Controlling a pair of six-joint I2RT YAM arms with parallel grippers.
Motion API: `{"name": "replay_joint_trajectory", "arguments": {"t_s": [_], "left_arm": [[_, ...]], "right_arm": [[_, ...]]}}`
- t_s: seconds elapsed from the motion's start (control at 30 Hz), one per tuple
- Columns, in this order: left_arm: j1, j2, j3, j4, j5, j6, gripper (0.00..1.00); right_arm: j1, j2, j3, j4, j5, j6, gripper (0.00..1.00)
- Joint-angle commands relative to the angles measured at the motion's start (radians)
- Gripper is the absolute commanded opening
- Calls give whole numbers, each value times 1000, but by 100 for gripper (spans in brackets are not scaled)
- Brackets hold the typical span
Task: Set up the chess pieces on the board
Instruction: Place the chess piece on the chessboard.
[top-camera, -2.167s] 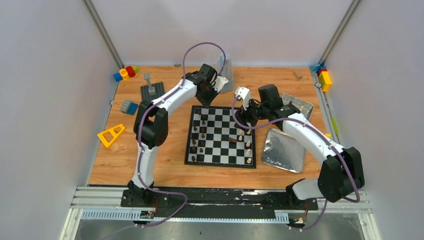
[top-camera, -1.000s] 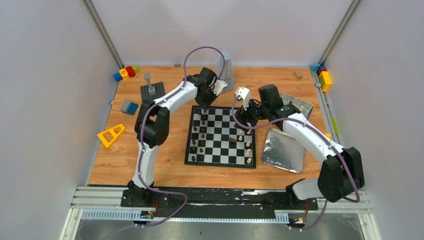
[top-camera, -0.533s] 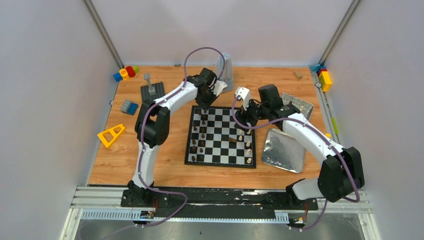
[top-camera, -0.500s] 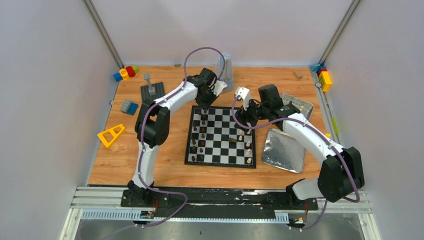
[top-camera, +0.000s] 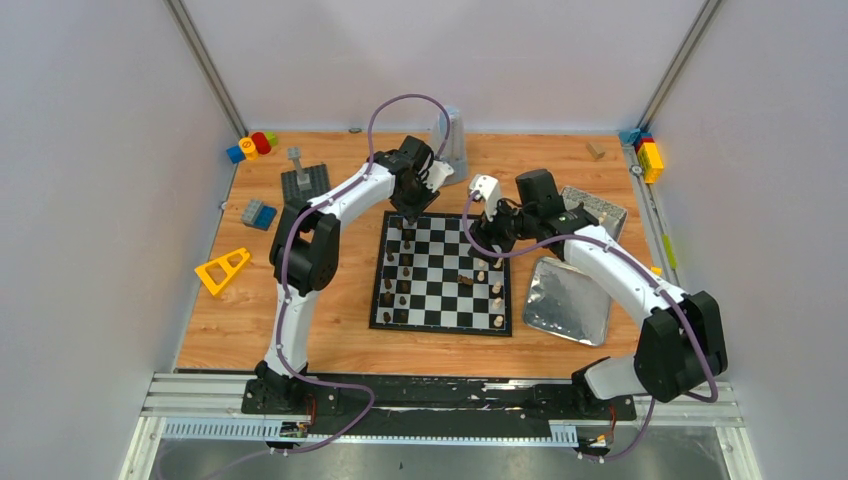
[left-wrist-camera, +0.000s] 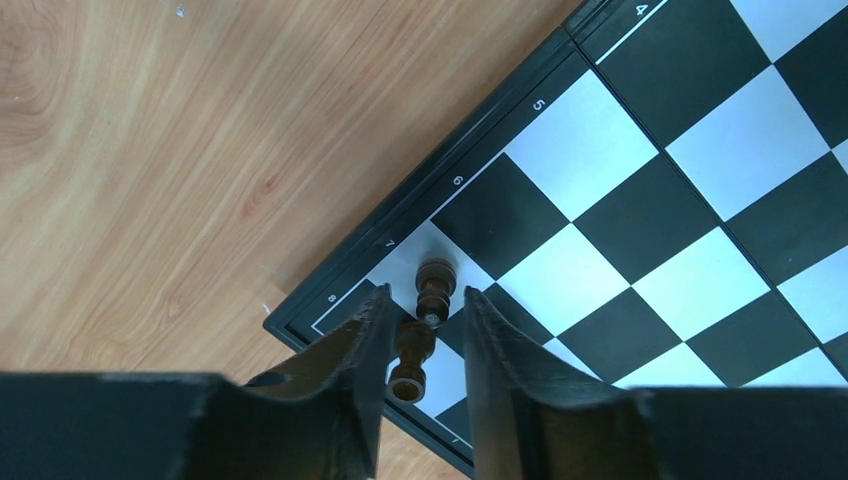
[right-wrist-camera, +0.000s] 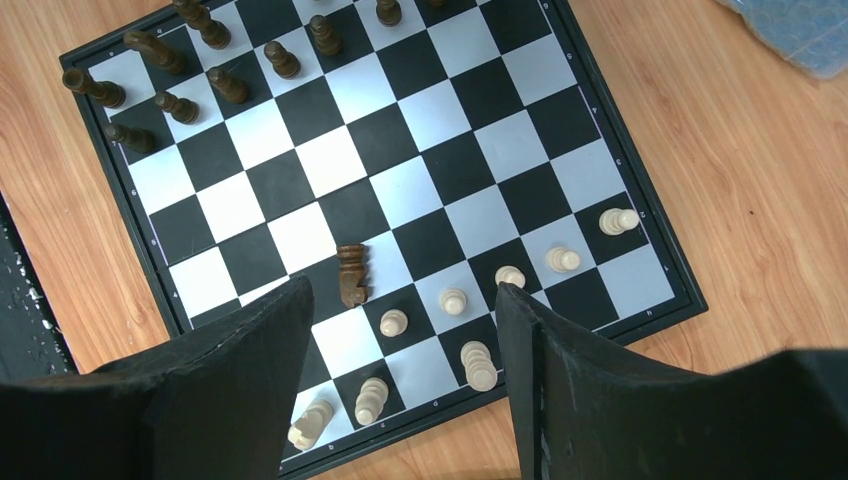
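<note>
The board (top-camera: 441, 328) lies mid-table, black and white checks with a black border. Dark chess pieces (top-camera: 400, 272) stand along its left side and pale ones (top-camera: 495, 292) along its right. A dark knight (right-wrist-camera: 351, 273) lies on its side near the pale rows. My left gripper (left-wrist-camera: 425, 294) hangs over the board's far left corner (left-wrist-camera: 300, 325). Its jaws are slightly parted round a dark piece (left-wrist-camera: 412, 352) standing there, with a gap on the right side. A second dark piece (left-wrist-camera: 436, 288) stands just beyond. My right gripper (right-wrist-camera: 402, 288) is wide open above the pale pieces (right-wrist-camera: 479, 365) and holds nothing.
Two silver trays (top-camera: 567, 300) (top-camera: 600, 210) lie right of the board. A yellow triangle (top-camera: 222, 270), a grey block (top-camera: 258, 213) and a studded baseplate (top-camera: 303, 182) are on the left. Coloured toy blocks (top-camera: 252, 146) (top-camera: 645, 152) sit in the far corners. A clear, bluish plastic thing stands behind the left gripper.
The left jaws have come apart from the dark piece at the board's corner, leaving it standing. Neither arm has visibly shifted.
</note>
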Motion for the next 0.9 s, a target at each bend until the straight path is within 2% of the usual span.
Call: {"name": "replay_joint_trajectory", "arguments": {"t_s": [0.0,0.33,0.57,0.87], "left_arm": [[-2,-18,2,11,-20,12,43],[7,-119,18,-23,3,11,55],[49,-268,-69,-34,51,3,64],[111,-486,-221,-17,97,-9,69]], "right_arm": [[-4,11,7,9,-26,-5,68],[8,70,39,-45,-68,4,65],[100,127,19,-87,51,-29,65],[193,232,49,-119,194,-61,66]]}}
